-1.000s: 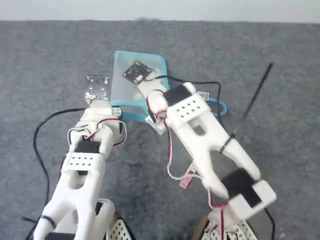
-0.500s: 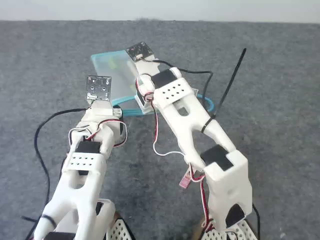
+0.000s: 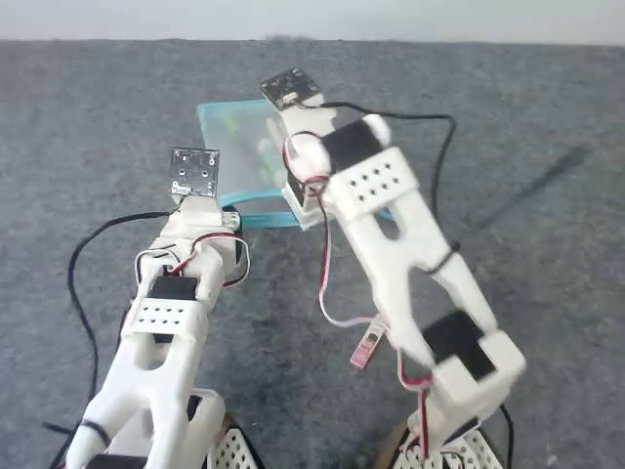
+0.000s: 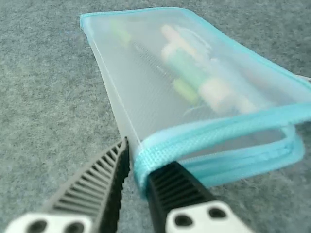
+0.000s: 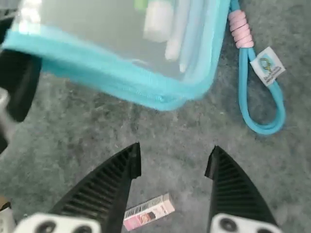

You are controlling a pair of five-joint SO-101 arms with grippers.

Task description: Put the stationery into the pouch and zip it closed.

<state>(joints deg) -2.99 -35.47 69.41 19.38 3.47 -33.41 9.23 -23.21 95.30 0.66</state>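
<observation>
Table (image 3: 547, 117): grey carpet-like surface under the pouch and both arms.
Right arm (image 3: 410, 244): in the high view it crosses over one side of the pouch and covers that side, so the pouch's full outline there is hidden.
Left arm (image 3: 161, 322): ends at the pouch's near corner, on the other side from the right arm.
Pouch (image 3: 239, 147): translucent with teal trim, lying on the table ahead of both arms. Its thick teal band faces the arms and the opposite edge points away. Its long axis cannot be told, because part of it is covered. Two teal strips run along the near edge with a pale gap between them; whether it is zipped is hard to make out.
Left gripper (image 4: 140, 160): jaws nearly together, pinching the pouch's teal corner between them.
Right gripper (image 5: 175, 148): jaws spread wide and empty, over the table just off the pouch's teal edge and apart from it.
Loop (image 5: 265, 130): teal cord with a pink bead and a small tag, trailing from the pouch's corner across the table.
Pens (image 4: 192, 73): green and white shapes inside the pouch, blurred by its wall, lying roughly along the side that runs away from the left gripper.
Pink item (image 5: 148, 212): small, pink and white, outside the pouch on its near side, well apart; what it is cannot be made out.
</observation>
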